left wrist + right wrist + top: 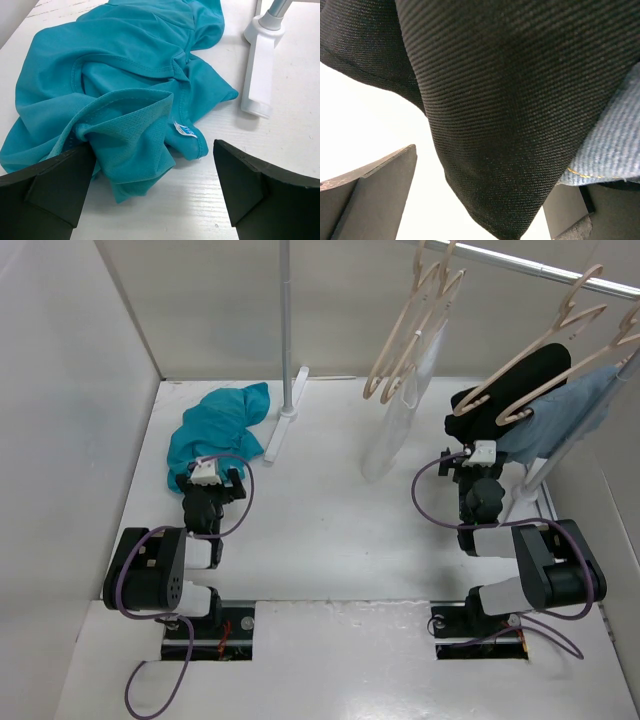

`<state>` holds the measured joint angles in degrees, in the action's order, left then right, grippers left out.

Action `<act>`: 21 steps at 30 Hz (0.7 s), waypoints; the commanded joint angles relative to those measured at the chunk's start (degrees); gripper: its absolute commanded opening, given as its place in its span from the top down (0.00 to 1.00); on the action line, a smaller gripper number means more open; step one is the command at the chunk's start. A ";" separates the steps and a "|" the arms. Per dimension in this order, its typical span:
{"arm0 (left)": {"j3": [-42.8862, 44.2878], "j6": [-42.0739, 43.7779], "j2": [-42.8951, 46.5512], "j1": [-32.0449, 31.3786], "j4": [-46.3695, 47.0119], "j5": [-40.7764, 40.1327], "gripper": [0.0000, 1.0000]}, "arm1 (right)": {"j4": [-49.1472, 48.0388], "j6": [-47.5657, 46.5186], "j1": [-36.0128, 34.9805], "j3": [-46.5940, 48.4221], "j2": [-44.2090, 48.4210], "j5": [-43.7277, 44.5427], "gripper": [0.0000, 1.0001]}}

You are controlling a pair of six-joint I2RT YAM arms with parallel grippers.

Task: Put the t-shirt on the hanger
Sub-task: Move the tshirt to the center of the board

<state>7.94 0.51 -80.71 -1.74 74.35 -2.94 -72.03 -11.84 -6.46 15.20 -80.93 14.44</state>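
Top view: the t-shirt (pixel 218 430) lay crumpled on the table (pixel 330 520) toward 11 o'clock of the work area, its long axis running roughly from 7 to 1 o'clock, the far end near the foot of the white stand (pixel 278 435). The left gripper (pixel 154 150) sat at the heap's near end, so the cloth lay at 12 o'clock from it, right ahead. Jaws stood wide apart with nothing held. In the left wrist view a near fold with mesh weave reached in between the fingers and looked to touch the left one, well apart from the right one (a small white label (pixel 185 131) showed on the hem beside that fold). The left arm was plainly the nearer one. Its pose: elbow folded back over the base, forearm pointing to about 1 o'clock, wrist held nearly level low over the table. The right gripper (pixel 480 180) was also spread wide and empty, poised close under the black garment (pixel 510 100), with a grey-blue garment (pixel 605 150) at its 3 o'clock. The right arm was folded near its base, wrist aimed to 12 o'clock. The hanger (pixel 398 340) hung from the rail (pixel 540 270) at about 2 o'clock from the shirt, well apart from it, in a cluster of pale hangers. Judgement: the pick fell to the left arm, straight ahead and down onto that near fold.
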 commanded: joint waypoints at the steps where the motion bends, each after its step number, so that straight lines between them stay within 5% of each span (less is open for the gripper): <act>1: 1.90 -1.04 1.25 0.42 12.49 1.45 0.00 | -1.62 -0.12 -0.40 1.59 0.33 0.15 0.00; 6: 0.94 1.57 1.25 0.42 14.06 8.01 0.00 | -0.93 -0.12 -0.40 1.59 0.33 0.68 0.00; 9: -0.83 3.09 7.28 1.99 11.55 17.07 0.00 | 13.49 -0.12 -1.53 5.79 6.03 0.68 0.00; 11: 5.80 6.50 14.75 2.00 -2.20 19.98 0.00 | 22.33 -0.64 -2.06 10.71 9.28 -0.54 0.00; 12: 9.51 10.43 20.36 2.00 -18.55 25.12 0.00 | 27.33 -1.52 -2.07 11.60 9.29 -3.77 0.00; 13: 13.20 13.69 21.98 2.00 -25.50 25.78 0.00 | 28.86 -2.05 -2.94 11.61 10.16 -4.76 0.00; 16: 22.97 16.53 24.45 1.47 -42.46 14.53 0.00 | 36.22 -2.05 -4.96 12.75 12.01 -2.07 0.00; 21: 28.26 27.34 23.76 0.95 -53.59 -0.29 0.00 | 42.85 -2.05 -14.18 13.98 16.05 13.32 0.00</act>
<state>35.27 19.70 -55.99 -0.67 35.73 6.42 -35.09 -13.37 -16.45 26.96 -67.18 19.03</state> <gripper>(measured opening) 0.996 0.996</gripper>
